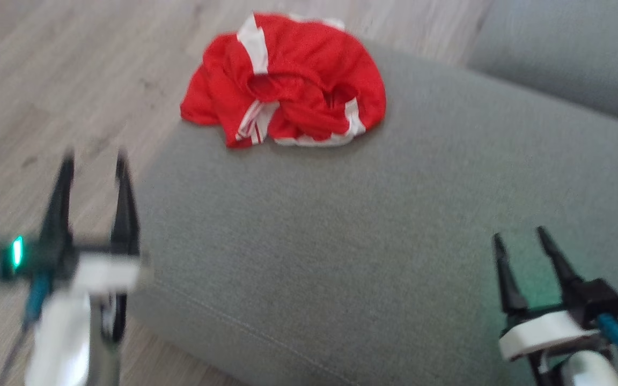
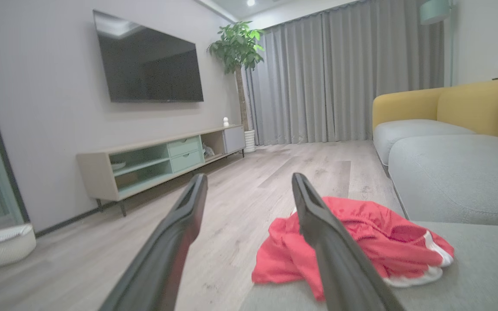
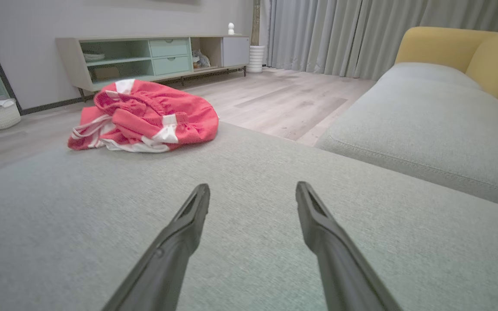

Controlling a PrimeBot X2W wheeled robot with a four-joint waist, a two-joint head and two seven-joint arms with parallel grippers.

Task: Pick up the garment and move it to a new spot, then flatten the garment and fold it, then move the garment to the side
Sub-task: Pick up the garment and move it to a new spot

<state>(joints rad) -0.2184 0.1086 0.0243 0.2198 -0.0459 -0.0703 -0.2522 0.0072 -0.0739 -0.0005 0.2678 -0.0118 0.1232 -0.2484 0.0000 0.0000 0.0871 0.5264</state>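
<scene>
Garment [image 1: 282, 80] lies well ahead of left tool [image 1: 94, 156] and right tool [image 1: 519, 232], both wide open, empty.

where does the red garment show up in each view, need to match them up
Head view: red garment at top centre, on the far corner of the grey cushion.
Left wrist view: garment at lower centre-right, partly behind a finger of the left gripper.
Right wrist view: garment at upper left.
Shared landmark: the grey cushion it lies on.
</scene>
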